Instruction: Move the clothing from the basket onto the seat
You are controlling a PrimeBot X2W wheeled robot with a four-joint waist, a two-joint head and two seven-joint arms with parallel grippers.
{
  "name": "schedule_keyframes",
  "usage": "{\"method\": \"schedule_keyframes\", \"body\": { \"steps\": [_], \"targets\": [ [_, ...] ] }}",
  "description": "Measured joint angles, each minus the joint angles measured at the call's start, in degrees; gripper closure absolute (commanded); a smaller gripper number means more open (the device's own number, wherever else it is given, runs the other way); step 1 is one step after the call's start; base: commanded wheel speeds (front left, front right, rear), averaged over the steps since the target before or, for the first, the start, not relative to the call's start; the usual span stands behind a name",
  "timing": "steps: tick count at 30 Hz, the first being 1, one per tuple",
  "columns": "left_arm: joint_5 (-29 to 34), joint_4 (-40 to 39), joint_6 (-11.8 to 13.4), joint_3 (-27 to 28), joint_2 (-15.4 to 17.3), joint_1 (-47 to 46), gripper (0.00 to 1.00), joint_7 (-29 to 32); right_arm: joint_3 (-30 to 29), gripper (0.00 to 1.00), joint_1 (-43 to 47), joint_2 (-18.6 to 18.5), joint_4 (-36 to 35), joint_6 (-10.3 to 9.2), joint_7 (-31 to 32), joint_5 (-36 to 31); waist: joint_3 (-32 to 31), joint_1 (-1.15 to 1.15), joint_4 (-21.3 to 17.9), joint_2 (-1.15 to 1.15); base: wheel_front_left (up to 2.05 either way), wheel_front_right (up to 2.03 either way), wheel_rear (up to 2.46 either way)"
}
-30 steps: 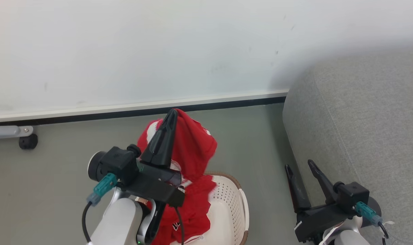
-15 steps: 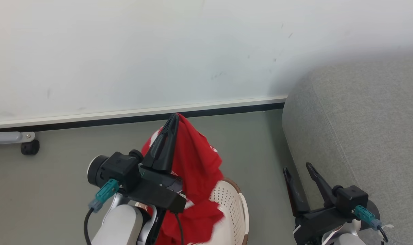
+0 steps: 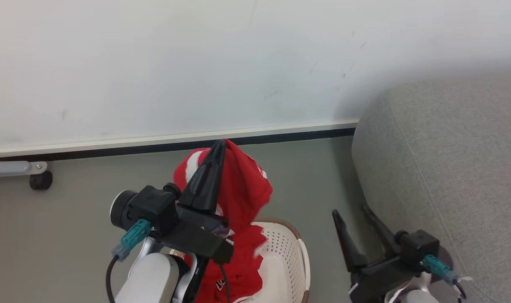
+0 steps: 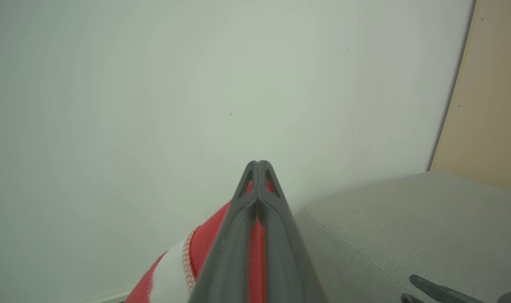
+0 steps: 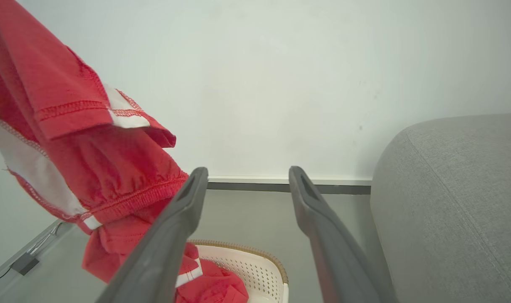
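Grey floor [image 3: 70, 235], white wall [image 3: 196, 63]. Mid-lift: left fingers [image 3: 213, 166] clamped on red clothing [image 3: 243, 189], hem trailing into basket [image 3: 287, 248] at 6 o'clock. Right fingers [image 3: 344, 240] spread, empty. Next, probably: right gripper moves in, grabs the clothing too.

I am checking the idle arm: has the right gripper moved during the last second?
Yes. In the head view the right gripper has shifted left, away from the seat edge and toward the basket.
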Motion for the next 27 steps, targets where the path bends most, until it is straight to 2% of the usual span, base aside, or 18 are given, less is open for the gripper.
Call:
{"method": "schedule_keyframes", "body": {
  "steps": [14,27],
  "targets": [
    [0.0,-0.5,0.2,-1.2,-0.1,-0.2,1.00,1.5,9.3,0.00,-6.4,2.3,-1.2,2.87,2.3,-0.9,1.0,0.00,1.7,0.00,0.00,0.00,0.00],
    [0.0,-0.9,0.2,-3.5,-0.3,-0.8,1.00,2.3,16.7,0.00,-15.1,3.0,3.9,3.56,4.7,-0.8,2.2,0.00,4.0,0.00,0.00,0.00,0.00]
  ]
}}
